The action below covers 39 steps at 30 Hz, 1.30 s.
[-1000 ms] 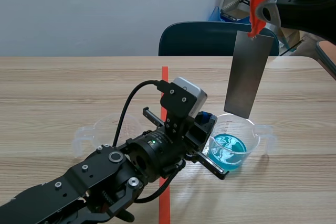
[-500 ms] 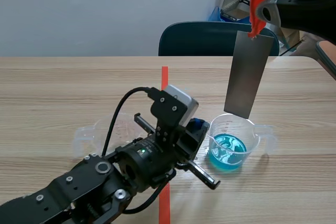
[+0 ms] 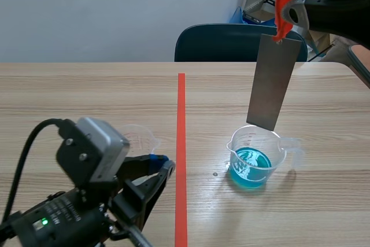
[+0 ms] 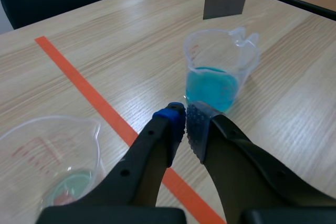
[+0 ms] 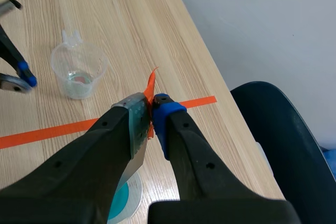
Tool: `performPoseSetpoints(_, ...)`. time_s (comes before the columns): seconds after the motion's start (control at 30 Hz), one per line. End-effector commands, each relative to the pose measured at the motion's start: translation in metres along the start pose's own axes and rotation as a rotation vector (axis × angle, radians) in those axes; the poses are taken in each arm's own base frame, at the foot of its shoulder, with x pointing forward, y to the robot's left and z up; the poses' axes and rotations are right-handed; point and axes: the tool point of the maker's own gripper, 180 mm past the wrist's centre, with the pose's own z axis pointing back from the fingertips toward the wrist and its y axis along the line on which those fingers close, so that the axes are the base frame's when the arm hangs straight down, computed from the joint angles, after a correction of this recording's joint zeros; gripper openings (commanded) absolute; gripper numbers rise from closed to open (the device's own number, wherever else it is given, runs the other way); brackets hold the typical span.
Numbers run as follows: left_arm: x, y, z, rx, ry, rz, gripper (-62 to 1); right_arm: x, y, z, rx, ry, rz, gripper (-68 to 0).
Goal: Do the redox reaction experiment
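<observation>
Right gripper (image 5: pixel 149 106) pinches the plate (image 3: pixel 272 82) by its orange tab (image 3: pixel 282 7), just above the beaker (image 3: pixel 254 157) of blue liquid. Lower it straight and centred, clear of the rim (no swinging). Left gripper (image 4: pixel 184 124), its 2 fingers closed on nothing, sits low.

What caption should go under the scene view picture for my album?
The right gripper holds a metal plate above the beaker of blue liquid.
</observation>
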Motion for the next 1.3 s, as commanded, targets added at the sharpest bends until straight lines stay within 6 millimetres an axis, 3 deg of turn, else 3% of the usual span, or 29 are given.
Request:
performPoseSetpoints(0.0, 0.004, 0.002, 0.009, 0.017, -0.01, 0.007, -52.9, 0.01, -0.003, 0.002, -0.002, -0.026, 0.023, -66.7)
performPoseSetpoints(0.07, 0.005, 0.003, 0.023, 0.032, 0.01, 0.011, -52.6, 0.01, -0.003, 0.002, -0.002, -0.026, 0.023, -66.7)
performPoseSetpoints(0.3, 0.008, 0.015, 0.064, 0.138, 0.072, 0.033, -42.1, 0.01, -0.003, 0.002, -0.002, -0.026, 0.023, -66.7)
performPoseSetpoints(0.4, 0.013, 0.025, 0.08, 0.202, 0.089, 0.022, -29.3, 0.01, -0.003, 0.002, -0.002, -0.026, 0.023, -66.7)
performPoseSetpoints(0.53, 0.026, 0.042, 0.095, 0.288, 0.087, -0.003, -2.9, 0.01, -0.003, 0.002, -0.002, -0.026, 0.023, -66.7)
performPoseSetpoints(0.57, 0.029, 0.044, 0.097, 0.294, 0.086, -0.007, 0.8, 0.01, -0.003, 0.002, -0.002, -0.026, 0.023, -66.7)
performPoseSetpoints(0.87, 0.048, 0.058, 0.106, 0.371, 0.069, 0.013, 1.4, 0.01, -0.003, 0.002, -0.002, -0.026, 0.023, -66.7)
performPoseSetpoints(1.27, 0.046, 0.067, 0.109, 0.415, 0.074, 0.051, 1.4, 0.01, -0.003, 0.002, -0.002, -0.026, 0.023, -66.7)
